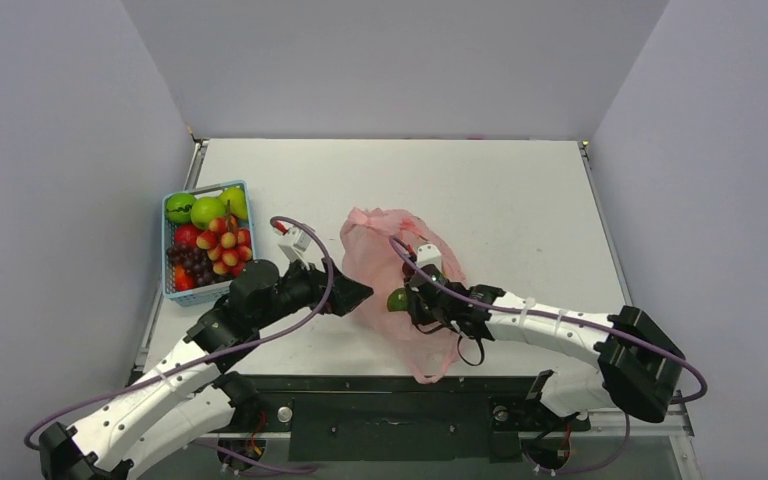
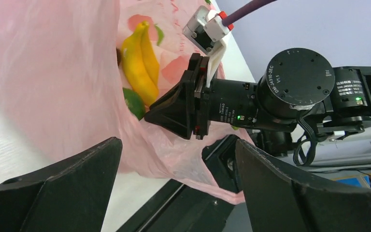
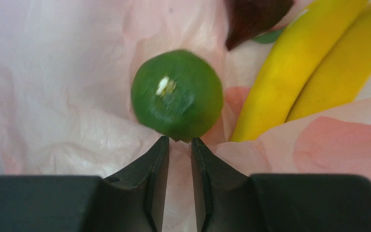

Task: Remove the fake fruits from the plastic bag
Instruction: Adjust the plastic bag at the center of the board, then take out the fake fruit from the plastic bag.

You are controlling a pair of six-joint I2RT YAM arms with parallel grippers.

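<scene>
The pink plastic bag (image 1: 375, 250) lies at the table's middle, near the front edge. My right gripper (image 1: 415, 300) is at the bag's near right side, its jaws almost shut and pinching the bottom nub of the green apple (image 3: 177, 94), which also shows in the top view (image 1: 397, 299). The yellow bananas (image 3: 290, 63) lie on the bag's plastic just right of the apple and show in the left wrist view (image 2: 140, 63). My left gripper (image 1: 358, 293) is wide open beside the bag's left edge, with bag plastic (image 2: 53, 63) in front of it. A red-yellow fruit cluster (image 1: 225, 245) lies in the basket.
A light-blue basket (image 1: 172, 290) at the left holds green fruits, red fruits and dark grapes. A dark red shape (image 3: 251, 17) lies left of the bananas in the bag. The bag's handle trails over the table's front edge (image 1: 430, 375).
</scene>
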